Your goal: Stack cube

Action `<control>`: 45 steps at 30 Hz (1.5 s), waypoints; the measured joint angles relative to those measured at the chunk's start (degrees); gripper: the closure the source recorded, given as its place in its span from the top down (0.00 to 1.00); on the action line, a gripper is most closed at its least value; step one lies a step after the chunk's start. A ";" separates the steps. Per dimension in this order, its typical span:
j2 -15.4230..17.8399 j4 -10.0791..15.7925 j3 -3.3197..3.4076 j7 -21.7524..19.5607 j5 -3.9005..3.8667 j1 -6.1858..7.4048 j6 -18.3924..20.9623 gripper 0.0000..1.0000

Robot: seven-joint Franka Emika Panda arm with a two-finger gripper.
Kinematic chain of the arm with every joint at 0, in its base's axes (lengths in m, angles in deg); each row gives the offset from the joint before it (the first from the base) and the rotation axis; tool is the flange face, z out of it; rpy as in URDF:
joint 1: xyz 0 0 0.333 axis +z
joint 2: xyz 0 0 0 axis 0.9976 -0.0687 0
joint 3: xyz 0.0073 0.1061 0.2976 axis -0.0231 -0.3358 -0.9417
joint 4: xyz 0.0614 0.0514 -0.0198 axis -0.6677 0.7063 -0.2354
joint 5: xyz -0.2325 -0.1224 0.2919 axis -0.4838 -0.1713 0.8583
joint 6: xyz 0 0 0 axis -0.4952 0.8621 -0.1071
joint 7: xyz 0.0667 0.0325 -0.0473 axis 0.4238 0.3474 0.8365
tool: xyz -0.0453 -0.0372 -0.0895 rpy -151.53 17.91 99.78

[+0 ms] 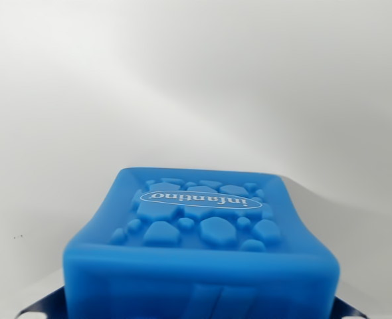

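Blue cube, soft moulded block, is filling the lower centre of the wrist view, from about eight o'clock round to four o'clock. Its upper face is showing raised pebble shapes and a white oval label reading "infantino", printed upside down as seen here. The near face is carrying two slanted ridges at six o'clock. Dark metallic corners are peeking out beside its lower edge at seven and five o'clock; their identity is unclear. Plain white surface is occupying the rest.
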 joint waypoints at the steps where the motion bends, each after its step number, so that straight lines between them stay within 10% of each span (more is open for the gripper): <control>1: 0.00 0.00 0.00 0.00 0.00 0.00 0.00 0.00; 45: 8.97 2.57 -0.01 -0.54 0.00 0.11 5.79 0.00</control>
